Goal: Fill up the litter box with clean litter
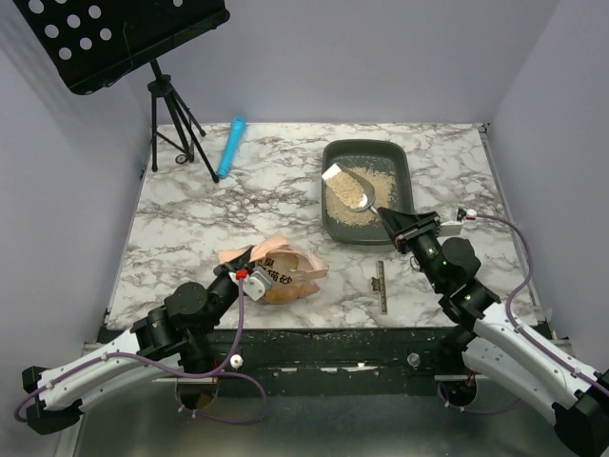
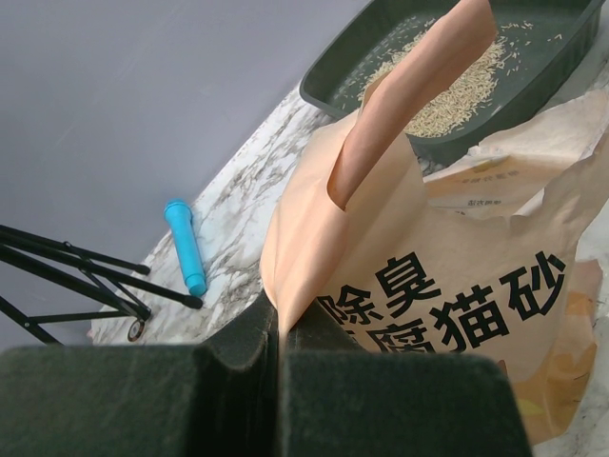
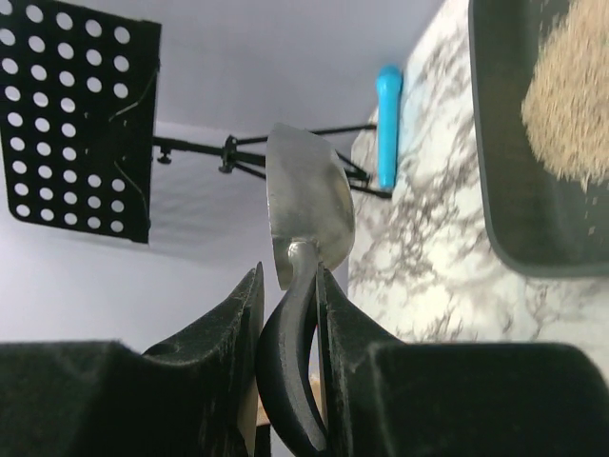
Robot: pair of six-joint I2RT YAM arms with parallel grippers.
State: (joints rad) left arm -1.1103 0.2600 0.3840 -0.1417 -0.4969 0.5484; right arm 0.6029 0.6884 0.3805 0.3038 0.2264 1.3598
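Note:
The dark grey-green litter box (image 1: 407,178) sits at the back right of the marble table, with pale beige clean litter (image 1: 352,204) piled inside. My right gripper (image 1: 398,222) is shut on the black handle (image 3: 295,367) of a silver scoop (image 1: 354,186), whose bowl hangs over the litter in the box. In the right wrist view the scoop bowl (image 3: 309,200) shows its underside, and the box (image 3: 504,190) and litter (image 3: 571,105) lie to its right. My left gripper (image 1: 249,272) is shut on the edge of the orange bag (image 1: 285,271). The bag (image 2: 447,276) fills the left wrist view, with the box (image 2: 338,71) and litter (image 2: 457,86) behind it.
A blue tube (image 1: 231,146) lies at the back left beside a black tripod (image 1: 176,133) that carries a perforated music stand (image 1: 114,33). A small metal ruler (image 1: 382,287) lies near the front edge. Stray granules dot the black front rail (image 1: 324,335). Grey walls enclose the table.

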